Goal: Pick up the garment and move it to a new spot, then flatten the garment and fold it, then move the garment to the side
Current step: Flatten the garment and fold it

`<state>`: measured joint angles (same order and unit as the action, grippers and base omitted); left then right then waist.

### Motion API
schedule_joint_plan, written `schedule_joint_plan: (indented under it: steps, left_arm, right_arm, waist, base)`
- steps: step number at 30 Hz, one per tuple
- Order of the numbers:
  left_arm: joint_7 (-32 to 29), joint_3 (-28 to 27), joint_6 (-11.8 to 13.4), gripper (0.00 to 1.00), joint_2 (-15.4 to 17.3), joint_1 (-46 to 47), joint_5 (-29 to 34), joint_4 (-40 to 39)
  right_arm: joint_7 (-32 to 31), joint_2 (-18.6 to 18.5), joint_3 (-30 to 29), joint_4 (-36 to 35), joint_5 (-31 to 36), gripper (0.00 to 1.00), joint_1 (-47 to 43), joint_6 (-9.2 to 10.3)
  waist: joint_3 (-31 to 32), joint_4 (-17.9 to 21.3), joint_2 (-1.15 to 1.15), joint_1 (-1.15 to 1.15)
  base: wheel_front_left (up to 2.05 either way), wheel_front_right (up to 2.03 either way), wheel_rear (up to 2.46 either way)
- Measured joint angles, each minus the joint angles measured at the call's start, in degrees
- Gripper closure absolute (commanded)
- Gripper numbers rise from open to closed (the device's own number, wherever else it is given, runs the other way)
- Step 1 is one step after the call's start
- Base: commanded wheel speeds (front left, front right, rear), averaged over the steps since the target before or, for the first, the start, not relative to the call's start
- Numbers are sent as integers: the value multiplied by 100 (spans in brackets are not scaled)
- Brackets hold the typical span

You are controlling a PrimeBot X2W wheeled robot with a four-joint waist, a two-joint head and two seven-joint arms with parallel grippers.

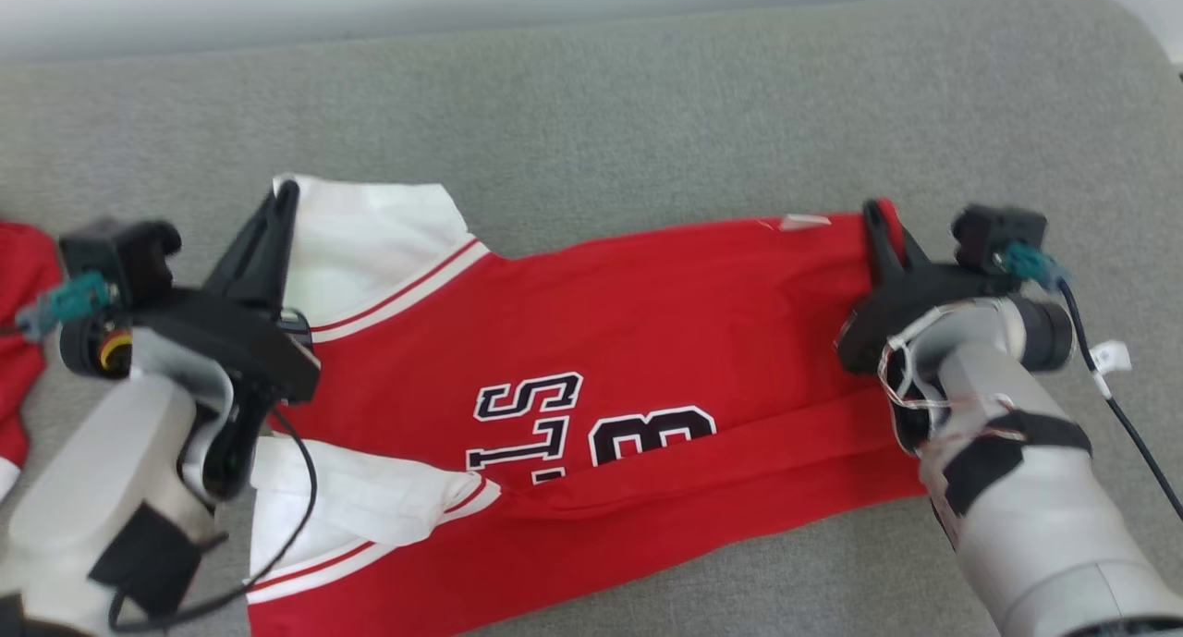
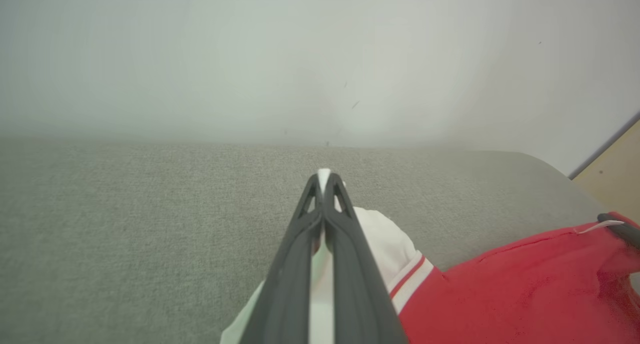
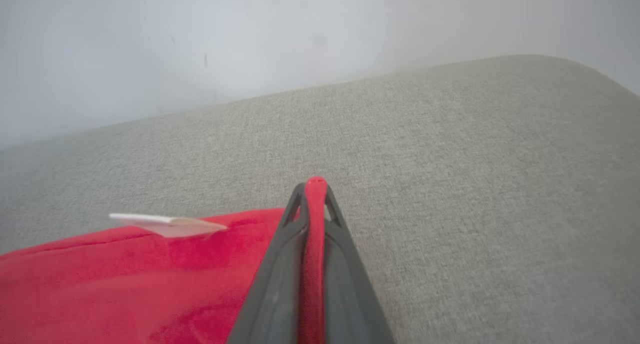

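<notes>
The garment [image 1: 591, 360] is a red jersey with white sleeves and black-and-white lettering, lying spread sideways on a grey cushion, its near long edge folded over. My left gripper [image 1: 285, 193] is shut on the far white sleeve; in the left wrist view white cloth [image 2: 322, 254] shows pinched between the dark fingers of the left gripper [image 2: 324, 176]. My right gripper [image 1: 876, 214] is shut on the far red hem corner; in the right wrist view a strip of red cloth [image 3: 312, 254] runs between the fingers of the right gripper [image 3: 315, 184]. A white label [image 3: 165, 224] sticks up from the hem.
The grey cushion [image 1: 647, 110] stretches far behind the jersey, ending at a pale wall. Another red cloth [image 1: 23, 341] lies at the left edge. A rounded cushion corner [image 1: 1118, 27] is at the far right, with a tan floor patch [image 2: 617, 174] beyond.
</notes>
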<state>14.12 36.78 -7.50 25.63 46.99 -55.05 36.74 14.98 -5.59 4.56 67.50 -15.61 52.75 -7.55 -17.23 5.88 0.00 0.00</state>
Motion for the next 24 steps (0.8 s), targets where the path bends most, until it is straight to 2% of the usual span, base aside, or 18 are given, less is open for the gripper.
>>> schedule_joint_plan:
  steps: [5,9,14,18,24]
  left_arm:
    - [75,-252,40,100,36,-811,3,-782]
    - [88,-637,205,100,16,-1575,224,-1550]
    - [90,-934,403,100,-169,-2551,577,-2317]
    - [90,-1066,417,100,-319,-3126,652,-2618]
    - [90,-1093,403,100,-543,-3549,709,-2610]
  right_arm:
    - [18,-193,260,-509,-430,100,-600,0]
    - [18,-401,441,-893,-761,100,-1077,0]
    - [16,-639,494,-1261,-1074,100,-1507,0]
    - [16,-756,472,-1423,-1301,100,-1773,-1]
    - [16,-860,341,-1672,-1513,100,-2184,0]
  waist:
    - [236,-127,0,-1]
    - [372,-268,0,-1]
    - [483,-454,0,-1]
    - [578,-565,0,-1]
    - [698,-702,-1,-1]
  base:
    - [0,0,0]
    - [0,0,0]
    - [0,0,0]
    - [0,0,0]
    - [0,0,0]
